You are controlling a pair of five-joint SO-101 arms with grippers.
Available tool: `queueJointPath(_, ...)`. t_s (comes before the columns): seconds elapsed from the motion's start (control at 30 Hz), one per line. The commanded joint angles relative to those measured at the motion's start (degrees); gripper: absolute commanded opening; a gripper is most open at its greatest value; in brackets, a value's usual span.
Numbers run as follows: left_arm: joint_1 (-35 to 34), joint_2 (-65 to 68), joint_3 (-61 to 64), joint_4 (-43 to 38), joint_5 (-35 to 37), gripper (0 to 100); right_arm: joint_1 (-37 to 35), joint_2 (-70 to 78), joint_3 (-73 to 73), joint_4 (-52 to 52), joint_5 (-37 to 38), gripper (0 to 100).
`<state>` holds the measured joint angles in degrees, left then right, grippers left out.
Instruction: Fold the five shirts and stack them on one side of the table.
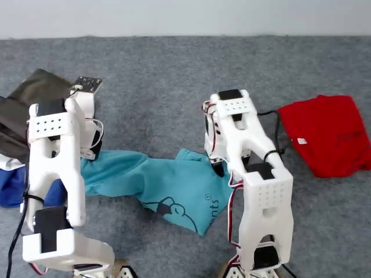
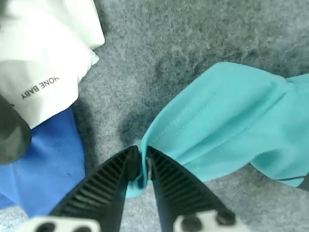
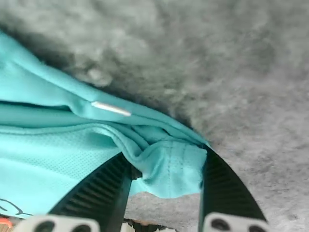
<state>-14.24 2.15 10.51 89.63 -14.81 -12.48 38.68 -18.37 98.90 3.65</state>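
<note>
Across the middle of the frame, the teal shirt [image 1: 168,185] lies unfolded. The left gripper [image 2: 140,155] pinches one end of it and the right gripper is part open around the other. At right the red shirt [image 1: 330,136] looks folded, while the other shirts [image 1: 23,110] at left wait.

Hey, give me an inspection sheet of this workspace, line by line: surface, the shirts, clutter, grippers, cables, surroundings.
Surface: grey felt-like table covering.
Job's things: teal shirt stretched out unfolded mid-table; red shirt roughly folded, lying apart beyond the right arm; dark shirt, white shirt and blue shirt bunched together at the left arm's side.
Clutter: nothing seen.
Grippers: left gripper shut on the teal shirt's edge; right gripper part open around a bunched fold of it.
Cables: red and white wires along the right arm; black cable beside the left arm.
Surroundings: pale wall behind the table.
</note>
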Motion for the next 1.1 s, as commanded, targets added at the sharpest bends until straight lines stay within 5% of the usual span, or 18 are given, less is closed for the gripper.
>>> queueJointPath(0.0,0.0,-2.3,0.0,-0.5,0.1,1,1.4,1.5,-5.6,3.6,-0.4,17.9)
queueJointPath(0.43,4.8,-2.3,0.0,-0.5,0.1,1,3.7,9.3,-8.0,3.8,-0.9,17.4)
queueJointPath(0.73,5.3,-2.3,0.0,-0.5,0.2,1,5.1,9.3,-8.1,3.2,-0.4,0.9)
queueJointPath(1.07,5.3,-2.3,0.1,-0.4,0.2,1,5.0,9.1,-8.7,3.6,7.6,0.9)
